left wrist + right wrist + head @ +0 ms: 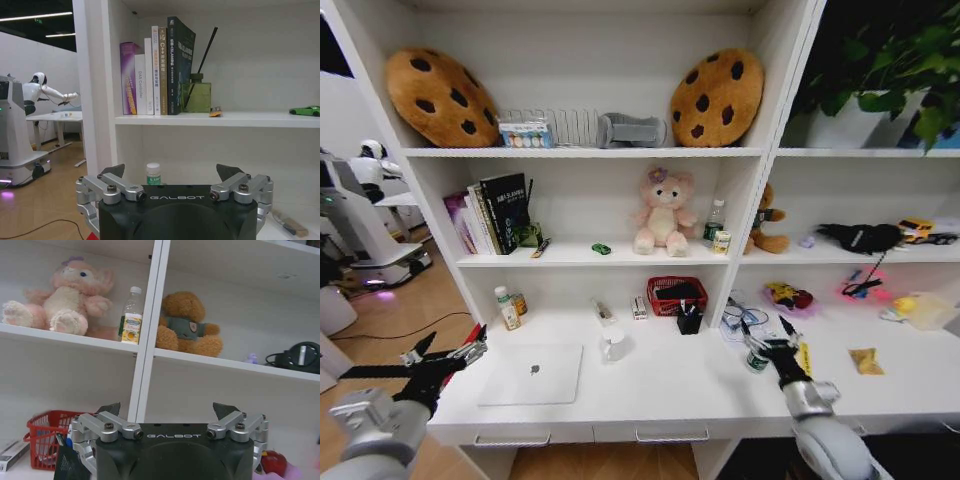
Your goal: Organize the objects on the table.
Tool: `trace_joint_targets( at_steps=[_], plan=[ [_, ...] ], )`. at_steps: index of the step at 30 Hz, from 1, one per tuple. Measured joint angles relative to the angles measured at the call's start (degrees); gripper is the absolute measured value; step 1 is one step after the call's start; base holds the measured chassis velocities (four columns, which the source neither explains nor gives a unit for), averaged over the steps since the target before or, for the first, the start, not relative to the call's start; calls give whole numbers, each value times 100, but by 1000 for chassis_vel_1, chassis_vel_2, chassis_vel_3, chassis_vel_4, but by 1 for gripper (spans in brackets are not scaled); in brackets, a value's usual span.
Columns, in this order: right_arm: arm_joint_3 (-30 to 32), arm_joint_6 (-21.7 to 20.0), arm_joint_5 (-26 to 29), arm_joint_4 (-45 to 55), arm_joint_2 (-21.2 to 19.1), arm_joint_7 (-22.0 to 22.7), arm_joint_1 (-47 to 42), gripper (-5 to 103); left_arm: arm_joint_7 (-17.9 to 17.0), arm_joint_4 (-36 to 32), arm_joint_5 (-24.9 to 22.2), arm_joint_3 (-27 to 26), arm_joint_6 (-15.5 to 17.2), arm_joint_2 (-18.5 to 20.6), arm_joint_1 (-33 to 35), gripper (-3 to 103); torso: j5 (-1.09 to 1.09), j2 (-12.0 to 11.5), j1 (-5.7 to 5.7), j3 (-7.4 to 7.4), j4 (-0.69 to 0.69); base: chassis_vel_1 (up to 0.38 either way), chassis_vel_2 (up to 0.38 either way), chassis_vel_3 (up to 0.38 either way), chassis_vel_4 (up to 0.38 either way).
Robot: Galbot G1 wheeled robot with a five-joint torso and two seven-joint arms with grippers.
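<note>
- Left hand (448,352) open, empty, off the surface's (650,395) left edge
- Right hand (767,332) open above a small jar (755,360)
- Silver laptop (532,374) closed, front left
- Red basket (676,295), white mug (613,344) in front

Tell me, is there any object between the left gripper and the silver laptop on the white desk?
No visible obstacle. The left gripper, open, hovers off the desk's left end, and the closed silver laptop lies flat beside it on bare white desk.
</note>
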Motion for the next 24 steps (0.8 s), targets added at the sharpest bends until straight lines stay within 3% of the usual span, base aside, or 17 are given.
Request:
trace_joint_targets(
  at_steps=[9, 24],
  plan=[
    [540, 356, 154, 185, 624, -222, -597, 100, -1, 1, 0, 0, 0, 0, 0, 100, -1, 0, 0, 1, 3, -23, -16, 16, 11],
    [170, 575, 122, -16, 693, -269, -414, 100, 0, 0, 0, 0, 0, 0, 0, 100, -1, -1, 1, 2, 3, -179, -177, 177, 181]
  ],
)
